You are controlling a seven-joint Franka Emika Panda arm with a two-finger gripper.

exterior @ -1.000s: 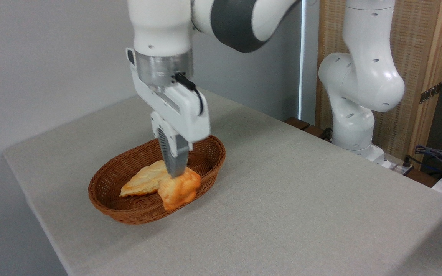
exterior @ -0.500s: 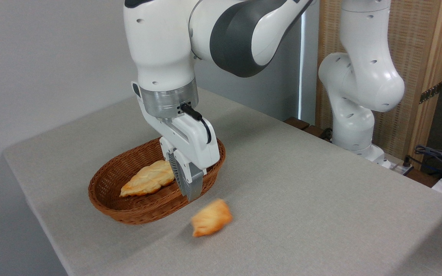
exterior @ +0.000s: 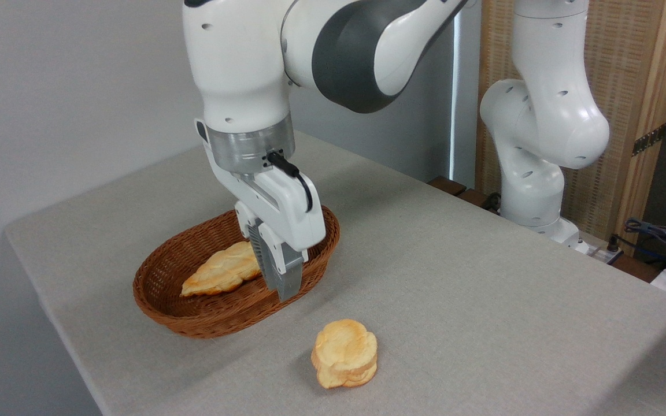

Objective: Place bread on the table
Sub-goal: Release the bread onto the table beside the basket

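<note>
Bread [exterior: 344, 353], a lumpy golden bun with lobed edges and a paler layered side, lies flat on the counter [exterior: 483, 289], whose cloth is a light grey-beige weave. It sits clear of the brown oval wicker basket [exterior: 206, 315], at about four o'clock from it. A longer pointed pastry [exterior: 220, 271] rests inside the basket. The jaws [exterior: 282, 283] hang over the basket's near rim, holding nothing; how far apart they stand I cannot tell.

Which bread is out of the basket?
The round lumpy bread lies on the table. The long pointed pastry sits in the basket.
</note>
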